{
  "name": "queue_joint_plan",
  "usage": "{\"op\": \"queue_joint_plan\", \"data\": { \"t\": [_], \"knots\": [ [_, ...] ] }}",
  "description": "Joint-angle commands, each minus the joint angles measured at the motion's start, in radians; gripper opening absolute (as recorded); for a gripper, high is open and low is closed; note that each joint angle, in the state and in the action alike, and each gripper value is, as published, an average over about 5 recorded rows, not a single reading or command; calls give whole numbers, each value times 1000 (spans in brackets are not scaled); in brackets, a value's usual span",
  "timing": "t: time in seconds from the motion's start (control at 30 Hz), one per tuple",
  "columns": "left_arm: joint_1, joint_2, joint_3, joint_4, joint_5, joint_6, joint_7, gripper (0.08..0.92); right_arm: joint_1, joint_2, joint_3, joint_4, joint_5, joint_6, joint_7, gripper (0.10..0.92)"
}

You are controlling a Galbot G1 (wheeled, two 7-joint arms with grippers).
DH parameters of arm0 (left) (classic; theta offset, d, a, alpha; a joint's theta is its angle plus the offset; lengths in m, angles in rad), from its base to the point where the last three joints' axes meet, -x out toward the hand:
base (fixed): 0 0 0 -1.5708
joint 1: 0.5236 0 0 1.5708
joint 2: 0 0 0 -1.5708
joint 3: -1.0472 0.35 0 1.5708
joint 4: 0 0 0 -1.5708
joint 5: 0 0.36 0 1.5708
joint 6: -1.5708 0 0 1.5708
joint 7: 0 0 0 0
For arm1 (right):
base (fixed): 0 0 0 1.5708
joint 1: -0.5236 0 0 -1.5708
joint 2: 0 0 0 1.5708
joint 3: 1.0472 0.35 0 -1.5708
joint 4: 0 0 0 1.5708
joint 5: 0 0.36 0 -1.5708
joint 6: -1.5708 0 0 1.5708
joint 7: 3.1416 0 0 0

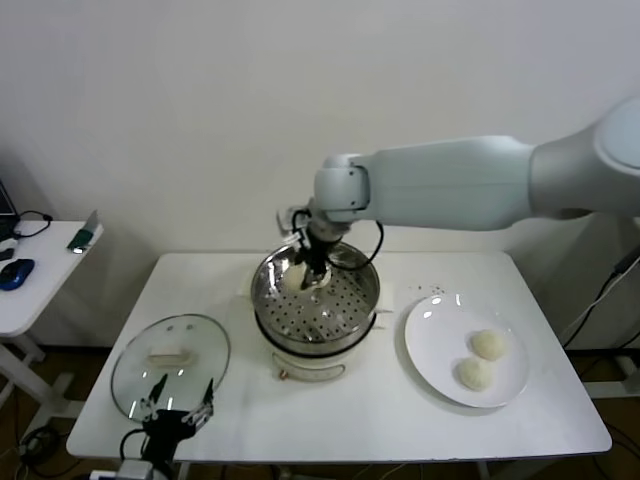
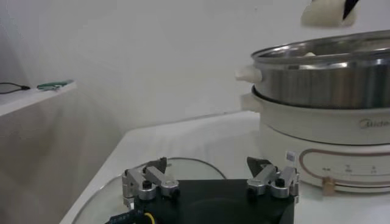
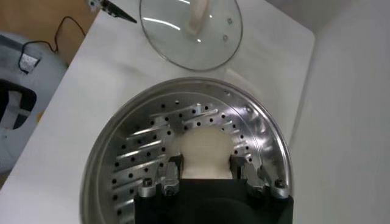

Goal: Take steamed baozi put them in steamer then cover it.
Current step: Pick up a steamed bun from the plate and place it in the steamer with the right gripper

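A: Baozi status?
B: One baozi (image 3: 204, 152) clamped in the right gripper (image 3: 206, 173), over the steamer's (image 1: 316, 300) perforated tray, far side. Possibly another bun already in there, view's poor. Two on the white plate (image 1: 430, 340), right of the steamer.
A: Lid?
B: Glass cover (image 1: 170, 362) flat on the table (image 1: 380, 410), left of the steamer. Left gripper (image 1: 178, 405) parked at its near edge, jaws spread, holding nothing.

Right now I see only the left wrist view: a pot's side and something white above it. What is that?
Observer: A bun, held in the shut right gripper over the steamer.
Operator: Are more buns waiting?
Observer: Two buns sit on a plate to the steamer's right.
Operator: Where's the lid's handle?
Observer: The lid lies handle-up left of the steamer, the left gripper at its near edge.
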Motion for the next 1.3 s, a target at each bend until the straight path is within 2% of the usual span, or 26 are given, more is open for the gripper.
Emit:
{"op": "queue_joint_plan", "data": {
  "t": [0.03,0.9,1.0,1.13,1.3],
  "knots": [
    [0,0,0,3,1,-3,-2,823,-132,92,15,-103,-40,-23,49,538],
    [-1,-3,0,15,3,-19,-7,823,-200,114,26,-192,-104,-4,51,551],
    [-1,-2,0,17,3,-21,-7,823,-193,113,23,-192,-103,16,38,602],
    [-2,-2,-1,17,3,-22,-7,823,-155,92,19,-177,-101,46,10,719],
    [-2,-3,-2,17,3,-21,-7,823,-50,1,13,-123,-74,91,-57,811]
  ]
}}
